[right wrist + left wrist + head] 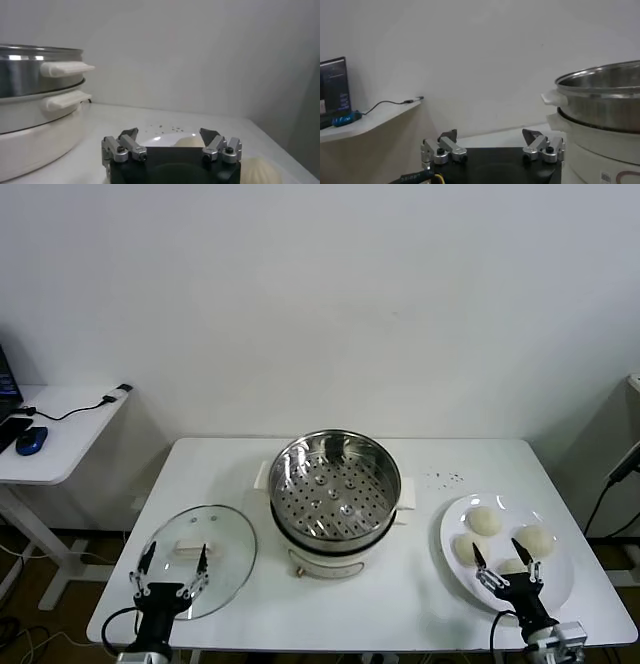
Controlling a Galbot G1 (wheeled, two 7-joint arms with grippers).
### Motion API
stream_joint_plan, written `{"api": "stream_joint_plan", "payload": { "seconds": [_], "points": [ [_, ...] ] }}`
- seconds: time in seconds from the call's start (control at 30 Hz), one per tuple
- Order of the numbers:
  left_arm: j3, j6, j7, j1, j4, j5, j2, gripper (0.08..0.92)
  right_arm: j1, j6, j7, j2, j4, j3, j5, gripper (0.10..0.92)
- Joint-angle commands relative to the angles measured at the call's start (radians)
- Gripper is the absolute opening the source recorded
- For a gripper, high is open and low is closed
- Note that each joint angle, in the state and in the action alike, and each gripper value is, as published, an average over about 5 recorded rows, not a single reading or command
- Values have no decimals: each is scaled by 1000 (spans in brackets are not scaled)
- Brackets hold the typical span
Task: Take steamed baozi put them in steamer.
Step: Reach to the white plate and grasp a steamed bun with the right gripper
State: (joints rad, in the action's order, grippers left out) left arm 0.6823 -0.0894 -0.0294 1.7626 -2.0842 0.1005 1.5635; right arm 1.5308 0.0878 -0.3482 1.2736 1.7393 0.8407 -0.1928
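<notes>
The steamer (335,494), a shiny steel pot with a perforated tray on a white base, stands at the table's centre with nothing in it. It also shows in the left wrist view (605,100) and in the right wrist view (35,75). Several cream-white steamed baozi (486,521) lie on a white plate (448,529) at the right. My right gripper (505,559) hovers open over the plate's near side, with one baozi (189,142) just ahead of its fingers (170,134). My left gripper (172,562) stands open and empty (491,136) over the glass lid.
A round glass lid (225,534) with a white handle lies flat left of the steamer. Dark crumbs (443,478) dot the table behind the plate. A side desk (60,424) with a blue mouse and a cable stands at far left.
</notes>
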Motion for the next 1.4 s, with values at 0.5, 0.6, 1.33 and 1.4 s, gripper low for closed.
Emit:
{"api": "stream_joint_plan", "payload": {
  "seconds": [0.5,0.6,1.33,1.4],
  "points": [
    [-26,-16,7,43,-3,-10,-22,823,-489,-305,-629,-968,-274,-471,254,823],
    [-27,-18,8,43,1,-13,-24,823,-770,-290,-682,-970,-348,-738,282,823],
    [4,6,17,33,20,-41,-17,823,-1662,-244,-781,-630,-750,-1782,242,823],
    [4,8,16,31,23,-46,-16,823,-1649,-241,-781,-604,-774,-1774,250,823]
  ]
}}
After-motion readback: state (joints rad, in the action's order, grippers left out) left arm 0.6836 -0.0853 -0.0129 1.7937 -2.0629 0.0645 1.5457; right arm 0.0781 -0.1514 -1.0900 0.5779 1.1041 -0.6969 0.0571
